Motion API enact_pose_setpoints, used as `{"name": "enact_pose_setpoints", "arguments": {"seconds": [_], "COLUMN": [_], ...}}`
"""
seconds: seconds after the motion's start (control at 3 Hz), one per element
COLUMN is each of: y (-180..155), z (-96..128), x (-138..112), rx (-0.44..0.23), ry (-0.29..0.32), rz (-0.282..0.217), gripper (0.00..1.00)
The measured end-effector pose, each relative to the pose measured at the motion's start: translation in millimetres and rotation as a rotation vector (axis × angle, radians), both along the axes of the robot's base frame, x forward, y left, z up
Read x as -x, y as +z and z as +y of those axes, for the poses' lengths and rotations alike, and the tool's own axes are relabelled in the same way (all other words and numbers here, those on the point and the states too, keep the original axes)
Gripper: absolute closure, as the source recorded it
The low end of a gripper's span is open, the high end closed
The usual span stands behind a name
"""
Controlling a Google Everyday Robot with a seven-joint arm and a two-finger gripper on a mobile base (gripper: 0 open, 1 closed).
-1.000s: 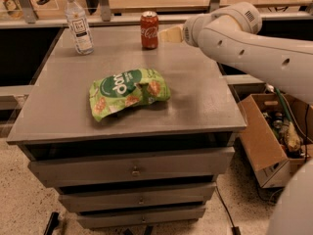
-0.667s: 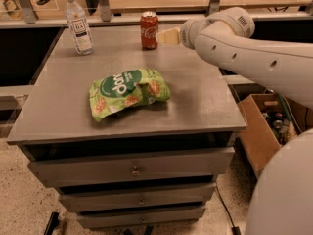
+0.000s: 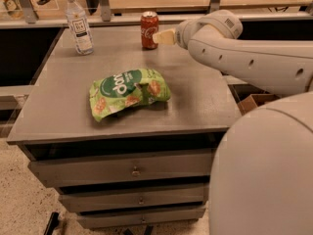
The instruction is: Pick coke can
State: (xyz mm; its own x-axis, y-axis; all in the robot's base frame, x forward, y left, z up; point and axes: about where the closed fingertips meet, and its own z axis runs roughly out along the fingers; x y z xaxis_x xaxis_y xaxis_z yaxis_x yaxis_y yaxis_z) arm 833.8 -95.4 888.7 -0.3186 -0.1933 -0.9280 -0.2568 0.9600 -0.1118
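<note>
The coke can (image 3: 149, 30) is red with white lettering and a silver top. It stands upright near the far edge of the grey cabinet top (image 3: 63, 102). My gripper (image 3: 162, 37) comes in from the right on the white arm, and its cream tip sits right beside the can's right side, at about mid-height. I cannot tell if it touches the can.
A clear plastic bottle (image 3: 78, 23) with a white cap stands at the far left of the cabinet top. A green snack bag (image 3: 128, 92) lies in the middle. The cabinet has drawers (image 3: 132, 169) below. A cardboard box (image 3: 254, 102) sits on the floor at the right.
My arm has reached further left, bringing the gripper tip up next to the coke can. The can, bottle and bag have not moved.
</note>
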Motion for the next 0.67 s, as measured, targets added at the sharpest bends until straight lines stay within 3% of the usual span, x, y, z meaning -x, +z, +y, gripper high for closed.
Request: {"name": "enact_pose_setpoints", "arguments": {"seconds": [0.67], "y": [-13.9], "z": [26.8], "x": [-19.1], "rx": [0.021], "ry": [0.031], "rz": [-0.003], "gripper": [0.0]}}
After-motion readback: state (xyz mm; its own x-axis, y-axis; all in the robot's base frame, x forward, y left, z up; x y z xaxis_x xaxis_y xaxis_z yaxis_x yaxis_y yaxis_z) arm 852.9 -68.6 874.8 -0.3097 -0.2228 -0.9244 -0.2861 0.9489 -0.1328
